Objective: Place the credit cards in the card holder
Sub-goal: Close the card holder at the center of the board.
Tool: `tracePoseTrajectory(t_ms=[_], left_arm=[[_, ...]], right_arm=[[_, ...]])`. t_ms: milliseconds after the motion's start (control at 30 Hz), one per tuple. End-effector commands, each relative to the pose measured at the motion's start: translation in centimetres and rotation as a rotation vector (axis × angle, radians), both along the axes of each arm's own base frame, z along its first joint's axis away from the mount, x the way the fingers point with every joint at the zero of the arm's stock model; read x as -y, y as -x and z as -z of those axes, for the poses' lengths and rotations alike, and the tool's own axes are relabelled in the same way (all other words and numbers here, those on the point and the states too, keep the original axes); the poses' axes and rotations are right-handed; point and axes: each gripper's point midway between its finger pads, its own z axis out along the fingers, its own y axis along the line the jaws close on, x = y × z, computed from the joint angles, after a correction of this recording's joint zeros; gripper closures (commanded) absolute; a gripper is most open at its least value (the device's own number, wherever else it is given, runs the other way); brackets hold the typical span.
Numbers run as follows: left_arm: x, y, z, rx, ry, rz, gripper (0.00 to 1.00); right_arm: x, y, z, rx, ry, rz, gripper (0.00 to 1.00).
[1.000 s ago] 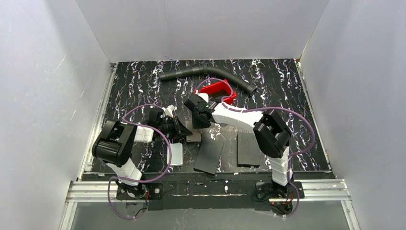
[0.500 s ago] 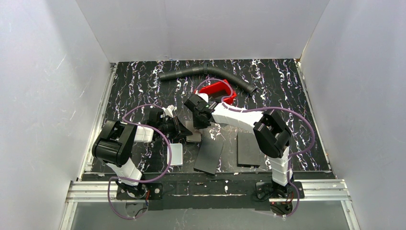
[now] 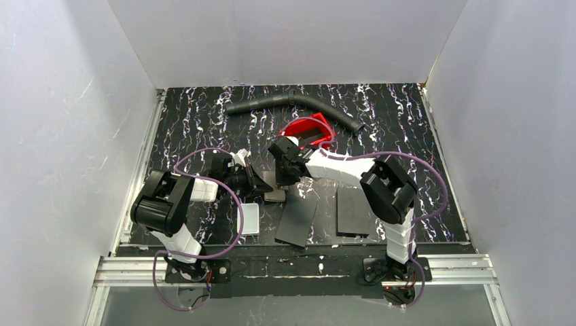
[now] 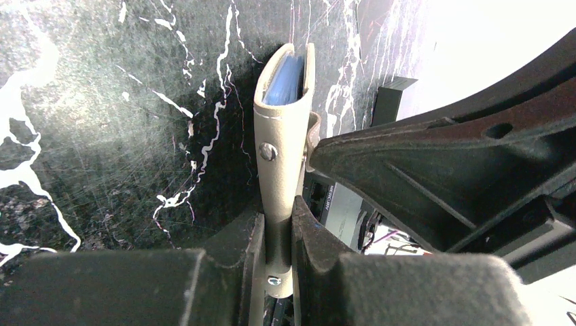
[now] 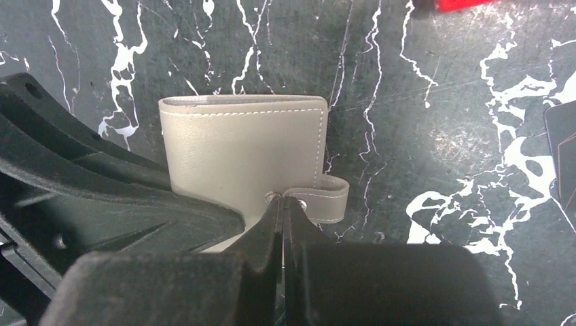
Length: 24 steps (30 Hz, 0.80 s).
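1. One black marbled worktop [image 3: 197, 122] carries everything.
2. Two arms: the left arm [image 3: 170, 204] and the right arm [image 3: 380, 187] both reach to the middle of the worktop.
3. One black ribbed hose [image 3: 299, 103] lies along the far edge.
4. Two flat black panels [image 3: 297, 221] [image 3: 353, 210] lie near the near edge, right of the middle.
5. One red tray [image 3: 309, 130] sits just behind the right arm's wrist.
6. One white box [image 3: 250, 219] lies by the near edge, beside the left arm.
7. One card holder [image 5: 244, 153] is held roughly flat at the middle of the worktop, between the two grippers. It is folded, with a blue inner face showing at its top gap in the left wrist view.
8. The left gripper [image 4: 278, 231] clamps the card holder's edge between its fingers.
9. The right gripper [image 5: 282, 204] has its fingers pressed together, tips at the snap of the one clasp tab [image 5: 326, 200]; whether they pinch the tab I cannot tell.
10. Since a second ago, the right gripper has shifted slightly toward the near edge, uncovering more of the red tray. The left arm, panels, box and hose have not moved.
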Motion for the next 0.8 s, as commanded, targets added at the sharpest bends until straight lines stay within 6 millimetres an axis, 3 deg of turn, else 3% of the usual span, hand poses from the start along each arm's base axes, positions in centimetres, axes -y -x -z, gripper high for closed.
tracePoseTrajectory(t_ms=[0, 433, 767], left_arm=[[-1.3, 0.4, 2.5, -0.036, -0.111, -0.035, 1.0], [-1.3, 0.5, 2.7, -0.042, -0.115, -0.035, 1.0], [-1.2, 0.5, 2.8, -0.048, -0.115, -0.034, 1.0]], right_arm=[[-0.6, -0.9, -1.5, 0.017, -0.102, 0.024, 0.99], [-0.9, -1.3, -2.8, 0.018, -0.207, 0.039, 0.99], [-1.6, -0.7, -2.2, -0.025, -0.226, 0.008, 0.99]])
